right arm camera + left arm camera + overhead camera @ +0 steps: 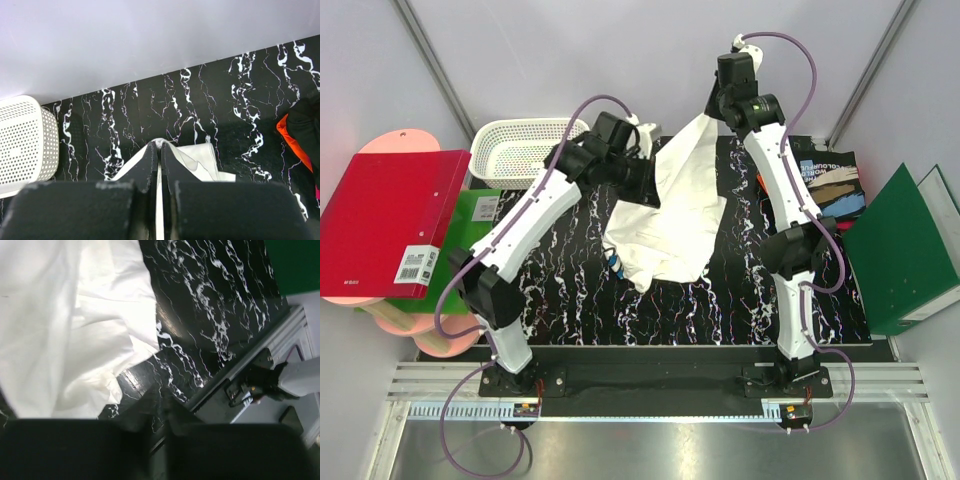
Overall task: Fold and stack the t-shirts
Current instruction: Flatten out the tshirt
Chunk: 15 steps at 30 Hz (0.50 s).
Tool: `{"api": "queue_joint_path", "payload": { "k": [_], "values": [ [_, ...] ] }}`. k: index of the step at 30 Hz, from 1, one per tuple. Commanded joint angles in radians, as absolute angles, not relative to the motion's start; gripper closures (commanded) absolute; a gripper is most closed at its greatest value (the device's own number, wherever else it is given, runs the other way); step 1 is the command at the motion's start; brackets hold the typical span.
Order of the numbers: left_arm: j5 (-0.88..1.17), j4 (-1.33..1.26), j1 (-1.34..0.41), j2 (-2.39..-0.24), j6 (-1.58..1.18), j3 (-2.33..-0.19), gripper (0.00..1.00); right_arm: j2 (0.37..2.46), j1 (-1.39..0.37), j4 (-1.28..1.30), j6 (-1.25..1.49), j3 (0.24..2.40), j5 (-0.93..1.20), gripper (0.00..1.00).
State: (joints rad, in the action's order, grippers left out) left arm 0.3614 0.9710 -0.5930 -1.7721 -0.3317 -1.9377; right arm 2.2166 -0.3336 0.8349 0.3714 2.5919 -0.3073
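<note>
A: Where is the white t-shirt [675, 220] sitting?
B: It is hanging over the middle of the black marbled table [570, 290]. Its top corner is being held up toward the far edge, and its lower part is bunching on the table top.
A: What is holding it up?
B: The right gripper [160, 148]. Its jaws are pressing together with a fold of the white cloth pinched between them.
A: And the left gripper [642, 180]?
B: It is reaching in at the shirt's left edge, either just beside the cloth or touching it. Its own camera is showing the fingers only as a dark blur, so I cannot tell whether it is gripping anything but it is standing nearly shut.
A: Are other shirts showing?
B: A black t-shirt [830, 178] with printed lettering is lying at the table's right side, just right of the right arm. An orange-red strip [284, 134] of cloth is peeking out along its edge.
A: Anything else around?
B: A white basket [520, 150] is sitting at the far left corner. A red binder [385, 225] is lying left of the table, and a green binder [900, 250] is lying to its right.
</note>
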Motion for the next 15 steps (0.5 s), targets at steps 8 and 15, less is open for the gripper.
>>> {"api": "queue_joint_path", "payload": {
  "k": [8,15],
  "values": [
    [0.349,1.115,-0.6,-1.968,-0.328,-1.749,1.0,2.256,-0.316,0.796,0.365,2.645,-0.374,1.0],
    [0.207,1.103,-0.491,-1.997,-0.382,-1.594,1.0,2.25,-0.276,0.795,0.361,2.646,-0.44,1.0]
  ]
}}
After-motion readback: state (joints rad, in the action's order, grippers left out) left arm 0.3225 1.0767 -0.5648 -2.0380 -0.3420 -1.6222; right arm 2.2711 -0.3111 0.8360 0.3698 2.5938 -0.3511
